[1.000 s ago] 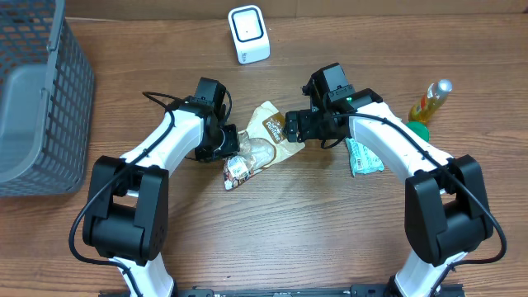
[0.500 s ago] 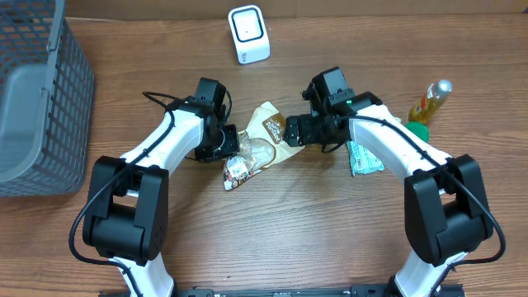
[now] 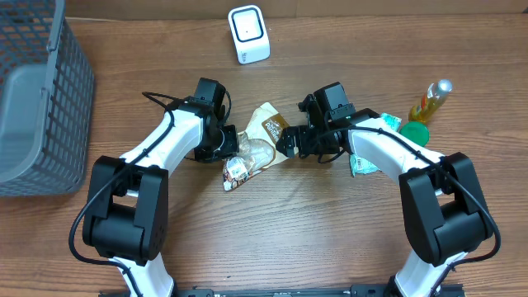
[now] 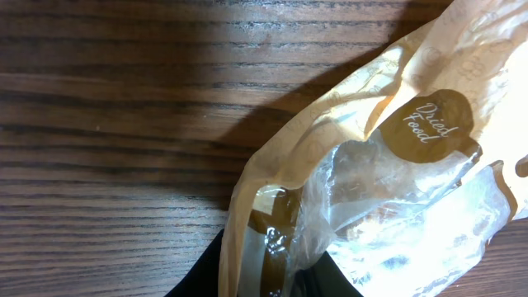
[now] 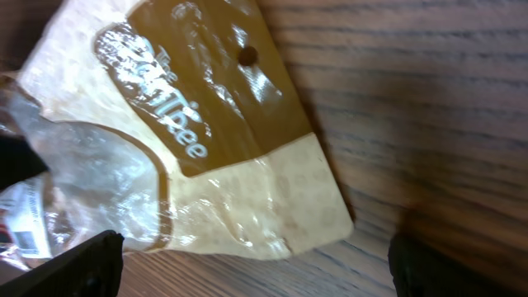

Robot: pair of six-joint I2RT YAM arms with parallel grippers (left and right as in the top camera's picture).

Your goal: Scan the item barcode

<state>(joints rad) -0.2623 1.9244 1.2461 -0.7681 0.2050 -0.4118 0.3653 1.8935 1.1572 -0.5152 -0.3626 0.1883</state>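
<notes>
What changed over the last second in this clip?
The right end effector, open, slid left and back toward the robot's base, closing in on the snack bag. Nothing was grasped or released. The left end effector stays clamped on the snack bag; scanner, bottle and basket unmoved.

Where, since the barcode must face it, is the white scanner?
Overhead view: the white scanner stands near the table's far edge, slightly left of centre, beyond the snack bag.

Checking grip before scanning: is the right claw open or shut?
Open. The right claw has fingers wide apart over the snack bag.
</notes>
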